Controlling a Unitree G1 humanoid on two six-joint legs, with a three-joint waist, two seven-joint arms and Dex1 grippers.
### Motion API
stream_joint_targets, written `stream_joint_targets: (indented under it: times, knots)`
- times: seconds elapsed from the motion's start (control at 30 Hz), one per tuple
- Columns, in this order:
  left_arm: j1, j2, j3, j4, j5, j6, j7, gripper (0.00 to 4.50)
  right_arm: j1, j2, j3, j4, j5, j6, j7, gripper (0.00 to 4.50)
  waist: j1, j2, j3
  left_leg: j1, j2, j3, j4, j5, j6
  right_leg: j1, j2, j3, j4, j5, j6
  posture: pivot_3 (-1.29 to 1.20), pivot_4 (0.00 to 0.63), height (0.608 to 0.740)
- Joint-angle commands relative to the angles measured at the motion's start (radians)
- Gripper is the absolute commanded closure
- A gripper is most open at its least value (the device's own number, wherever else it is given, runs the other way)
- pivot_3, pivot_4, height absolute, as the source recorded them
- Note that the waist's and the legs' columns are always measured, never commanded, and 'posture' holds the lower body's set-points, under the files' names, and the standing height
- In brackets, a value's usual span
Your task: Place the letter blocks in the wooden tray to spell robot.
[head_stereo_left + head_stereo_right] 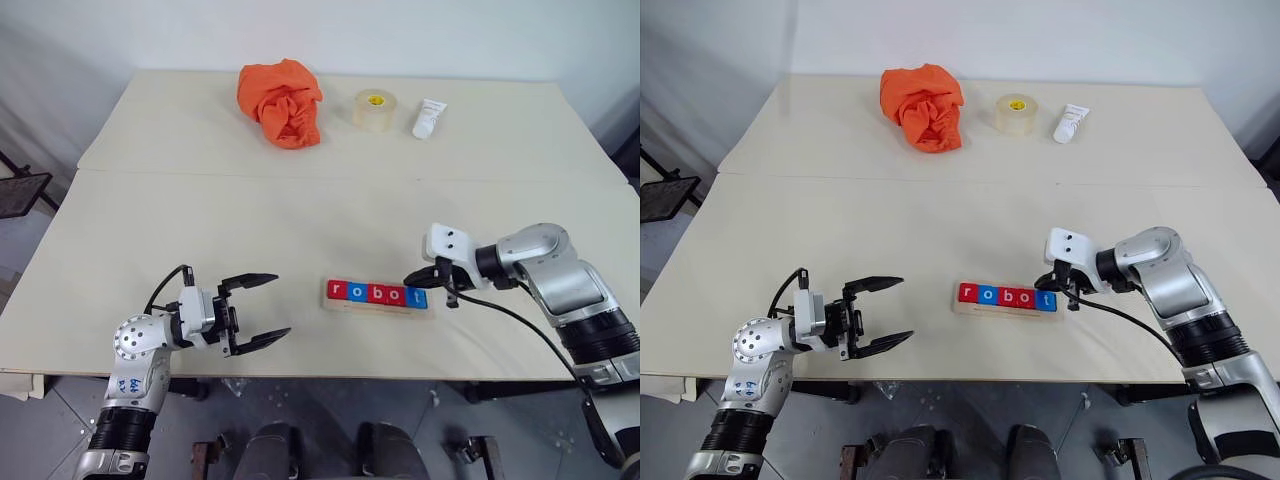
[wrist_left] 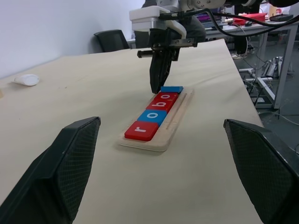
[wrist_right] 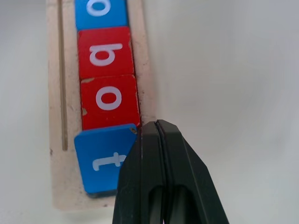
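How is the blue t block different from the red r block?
The t block is blue; the r block is red. The t block sits at the tray's end by the right gripper, whose shut fingers are at its edge; the r block is at the opposite end, nearer the open left gripper. The t block lies a bit crooked; the r block lies straight. Both are square tiles with white letters.

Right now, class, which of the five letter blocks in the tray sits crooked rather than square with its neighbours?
The blue t block, at the tray's end beside the shut right pincer. It sits slightly askew, while r, o, b and o line up straight.
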Motion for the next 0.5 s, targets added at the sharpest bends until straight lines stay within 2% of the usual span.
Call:
stream_joint_targets:
  times: [0.03,0.5]
  knots:
    - [-0.013,-0.004,-0.003,0.004,0.002,-0.016,-0.006,0.0,-0.026,0.001,-0.063,-0.047,0.026,-0.003,-0.03,4.49,0.0,0.0,0.0,0.0,0.0,0.0,0.0,0.0,0.0,0.0,0.0,0.0,0.0,0.0,0.0,0.0,0.15,0.74]
    - [-0.022,-0.008,-0.007,0.014,0.001,-0.016,-0.013,0.0,0.057,-0.036,-0.087,-0.183,0.11,0.048,0.008,4.49,0.0,0.0,0.0,0.0,0.0,0.0,0.0,0.0,0.0,0.0,0.0,0.0,0.0,0.0,0.0,0.0,0.15,0.74]
